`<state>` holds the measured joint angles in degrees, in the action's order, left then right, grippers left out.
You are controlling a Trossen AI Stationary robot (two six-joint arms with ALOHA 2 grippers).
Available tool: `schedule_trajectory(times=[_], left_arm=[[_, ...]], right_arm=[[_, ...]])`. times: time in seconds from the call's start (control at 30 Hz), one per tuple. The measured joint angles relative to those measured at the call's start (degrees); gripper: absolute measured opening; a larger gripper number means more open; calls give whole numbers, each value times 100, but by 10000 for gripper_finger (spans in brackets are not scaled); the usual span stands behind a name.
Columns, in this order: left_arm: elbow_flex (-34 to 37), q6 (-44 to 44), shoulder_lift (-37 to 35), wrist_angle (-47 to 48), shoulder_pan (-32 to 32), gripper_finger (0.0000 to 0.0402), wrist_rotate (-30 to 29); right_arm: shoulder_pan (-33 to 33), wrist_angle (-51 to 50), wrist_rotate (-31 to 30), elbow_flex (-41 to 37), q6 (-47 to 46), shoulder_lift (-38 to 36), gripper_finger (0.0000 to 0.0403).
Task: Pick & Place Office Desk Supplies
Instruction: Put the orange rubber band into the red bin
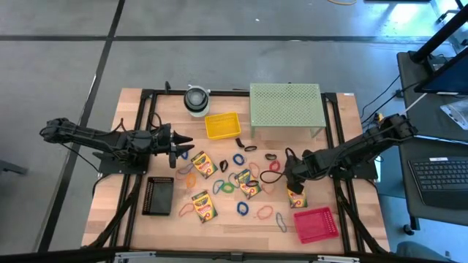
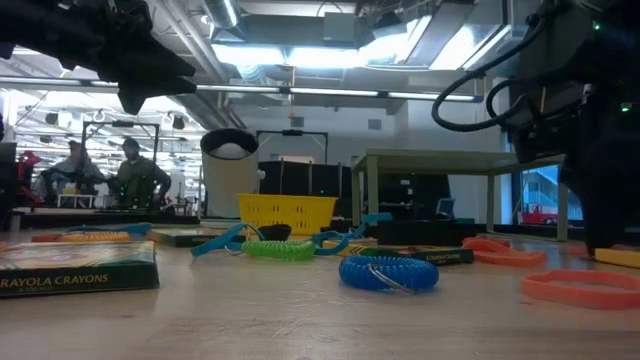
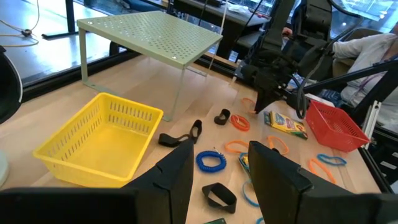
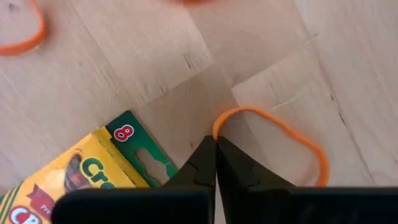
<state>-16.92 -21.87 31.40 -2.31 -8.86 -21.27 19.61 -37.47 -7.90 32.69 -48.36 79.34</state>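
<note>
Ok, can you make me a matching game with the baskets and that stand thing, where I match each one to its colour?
Things:
1. basket beside the stand
2. basket at the right front corner
3. perforated stand
4. tray near the left arm

Colours:
A. red
B. pale green
C. black
D. yellow

Pairs: 1-D, 2-A, 3-B, 4-C

The stand (image 1: 285,107) sits at the table's (image 1: 117,212) far edge, one basket (image 1: 222,125) beside it, another basket (image 1: 316,223) near the front right corner.
</note>
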Motion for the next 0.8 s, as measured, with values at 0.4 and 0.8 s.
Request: schedule_trajectory(times=[0.4, 0.8], left_arm=[[-1, -155, 0, 0, 2, 148, 170], [-1, -254, 0, 0, 2, 148, 303]], right_arm=[[136, -140, 218, 385, -251, -835, 1], [952, -1025, 860, 1419, -586, -1563, 0]])
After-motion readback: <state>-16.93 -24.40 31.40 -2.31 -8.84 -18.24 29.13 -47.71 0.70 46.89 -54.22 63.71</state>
